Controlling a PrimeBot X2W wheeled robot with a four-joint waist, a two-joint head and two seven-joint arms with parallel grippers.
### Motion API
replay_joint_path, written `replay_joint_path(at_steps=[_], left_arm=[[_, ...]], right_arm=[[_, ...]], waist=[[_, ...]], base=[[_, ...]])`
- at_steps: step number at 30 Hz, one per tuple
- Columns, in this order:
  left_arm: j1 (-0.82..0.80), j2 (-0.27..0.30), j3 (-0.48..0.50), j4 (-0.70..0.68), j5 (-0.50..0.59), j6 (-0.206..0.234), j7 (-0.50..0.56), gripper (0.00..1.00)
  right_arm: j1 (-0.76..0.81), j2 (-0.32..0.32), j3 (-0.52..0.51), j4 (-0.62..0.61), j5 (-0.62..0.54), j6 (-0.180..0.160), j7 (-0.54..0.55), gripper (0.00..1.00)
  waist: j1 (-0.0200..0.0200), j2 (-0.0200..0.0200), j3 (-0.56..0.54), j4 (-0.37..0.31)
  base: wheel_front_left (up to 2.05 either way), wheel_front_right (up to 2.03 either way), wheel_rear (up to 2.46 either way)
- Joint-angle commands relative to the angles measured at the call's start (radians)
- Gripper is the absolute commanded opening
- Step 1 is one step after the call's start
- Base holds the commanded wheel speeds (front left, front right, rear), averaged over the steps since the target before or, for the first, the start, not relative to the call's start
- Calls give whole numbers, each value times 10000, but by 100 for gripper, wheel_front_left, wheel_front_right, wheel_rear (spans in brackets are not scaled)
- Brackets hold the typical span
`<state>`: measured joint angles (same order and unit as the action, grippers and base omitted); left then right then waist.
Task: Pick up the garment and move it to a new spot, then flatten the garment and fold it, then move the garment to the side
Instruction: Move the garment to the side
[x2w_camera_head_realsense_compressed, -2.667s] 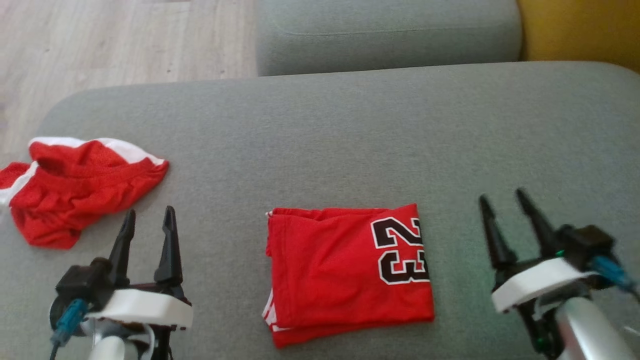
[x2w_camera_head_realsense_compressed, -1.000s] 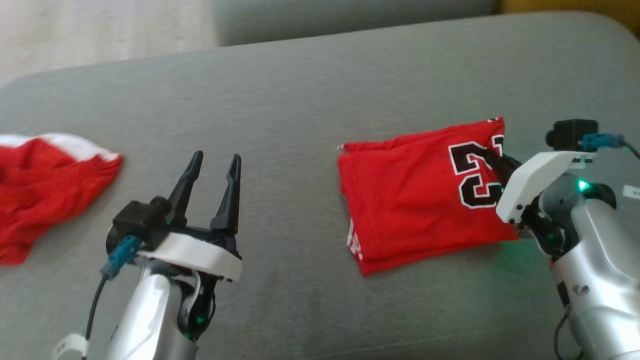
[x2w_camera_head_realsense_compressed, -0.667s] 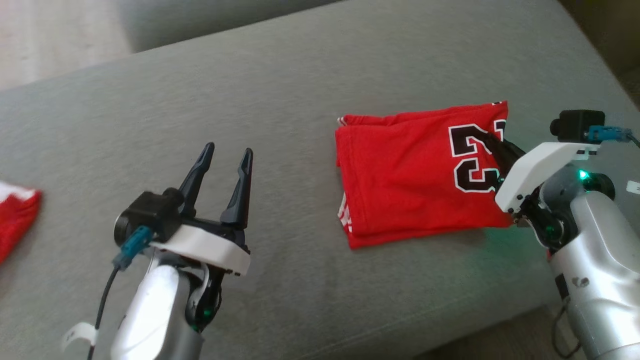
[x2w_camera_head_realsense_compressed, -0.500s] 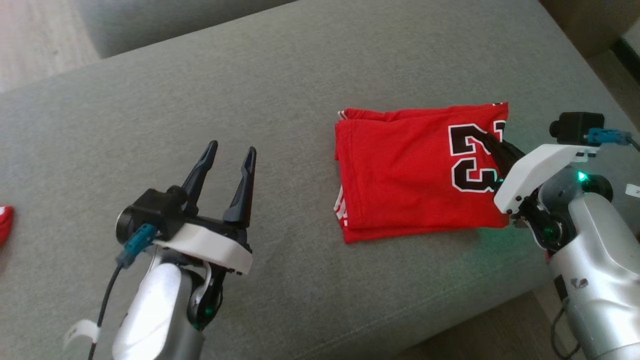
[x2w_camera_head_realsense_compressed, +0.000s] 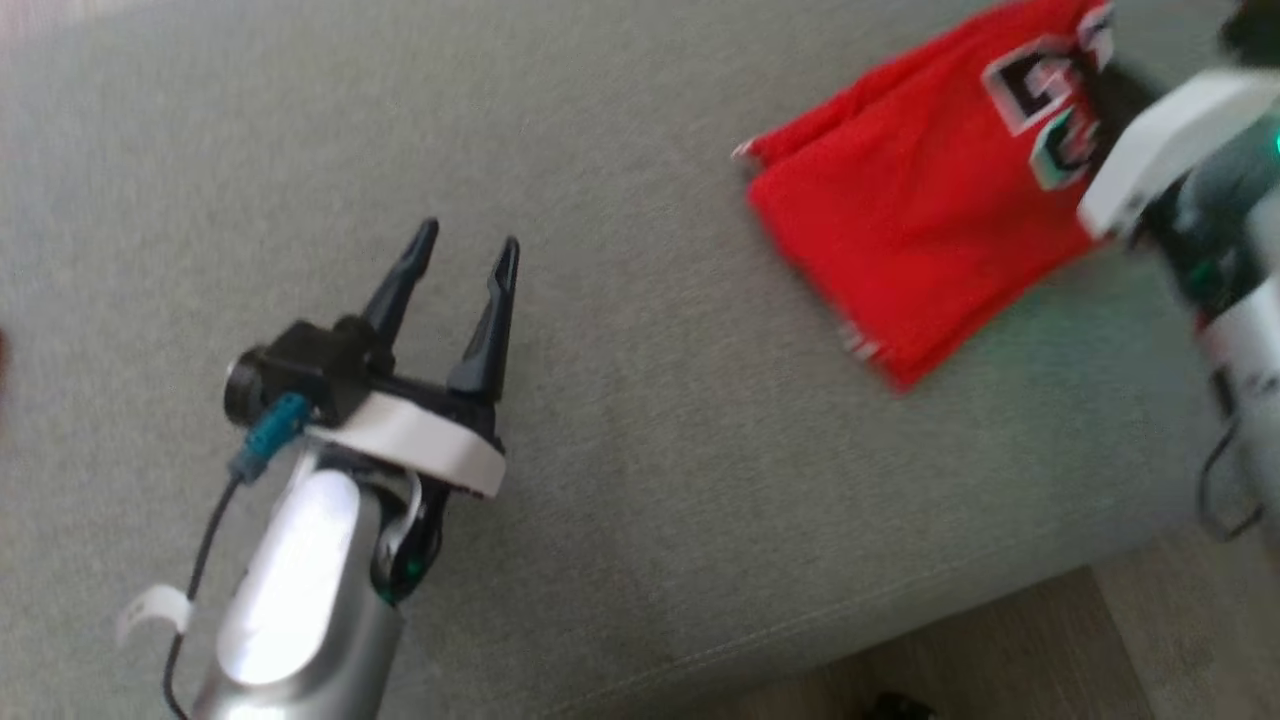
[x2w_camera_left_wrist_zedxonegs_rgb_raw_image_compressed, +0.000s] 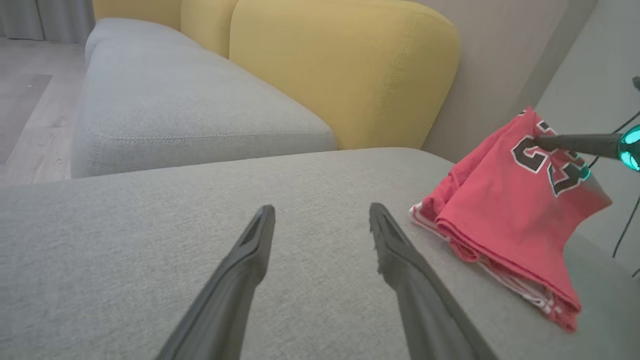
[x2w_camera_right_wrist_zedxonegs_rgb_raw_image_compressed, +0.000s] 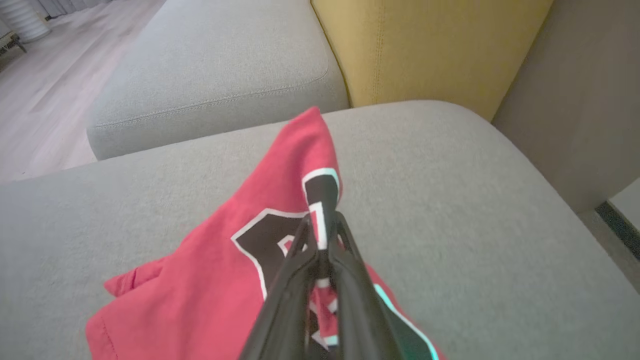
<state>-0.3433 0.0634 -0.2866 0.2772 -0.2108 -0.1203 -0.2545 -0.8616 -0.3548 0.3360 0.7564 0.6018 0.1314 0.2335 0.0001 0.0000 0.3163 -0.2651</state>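
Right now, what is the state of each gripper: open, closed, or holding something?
Left gripper: open, holding nothing, over the grey sofa cushion.
Right gripper: closed on the folded red numbered garment, at its numbered end.

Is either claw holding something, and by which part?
The right gripper is shut on the folded red jersey, pinching its edge at the black number. The left gripper is open and holds nothing.
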Motion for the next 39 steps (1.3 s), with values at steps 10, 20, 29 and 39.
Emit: replay_joint_path(at_steps=[10, 20, 29, 39], left_arm=[[-1064, 572, 278, -831, 244, 24, 269, 100], [-1128, 680, 228, -957, 214, 129, 359, 100], [-1150, 677, 127, -934, 116, 160, 352, 100], [-897, 520, 184, -572, -157, 270, 90, 100]], right_arm=[[-2600, -1264, -407, 980, 234, -7, -765, 0], [-3221, -1297, -948, 2522, 20, -7, -755, 0], [-3758, -1347, -1296, 3548, -693, -7, -898, 36], [-3952, -1140, -1190, 4091, -1395, -7, -1337, 100]], waist=[[-1, 0, 2136, 771], [-1, 0, 2339, 521], [-1, 0, 2257, 557], [-1, 0, 1290, 867]], base=[[0, 0, 0], [0, 0, 0], [0, 0, 0], [0, 0, 0]])
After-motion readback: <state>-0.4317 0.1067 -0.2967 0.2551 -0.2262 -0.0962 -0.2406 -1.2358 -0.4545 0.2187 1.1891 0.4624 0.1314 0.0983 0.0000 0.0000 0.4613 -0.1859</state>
